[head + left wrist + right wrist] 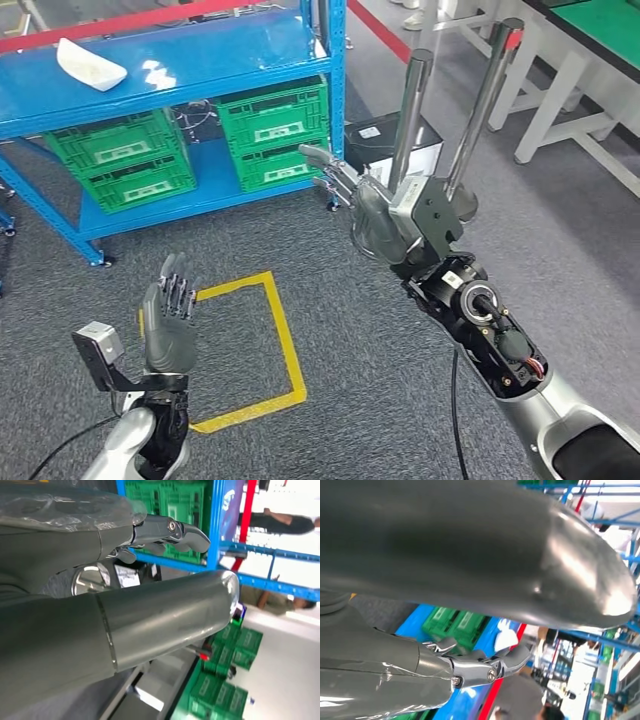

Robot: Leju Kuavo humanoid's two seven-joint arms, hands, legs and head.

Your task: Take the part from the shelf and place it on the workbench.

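The white part (pixel 90 65) is lying on the top deck of the blue shelf (pixel 226 60), well apart from both hands. The right hand (pixel 355 195) is reaching toward the shelf's corner post with fingers spread and nothing in them, level with the green crates (pixel 275 130) on the lower deck. The left hand (pixel 170 315) is hanging lower over the carpet, beside the yellow floor marking (pixel 283 335), fingers upright and apart, also empty. The part seems to be a shallow, tray-like shell, though it is too distant to be sure. The risk: the right arm is pointing below and beside the part, so reaching on could strike the post or the deck's edge.
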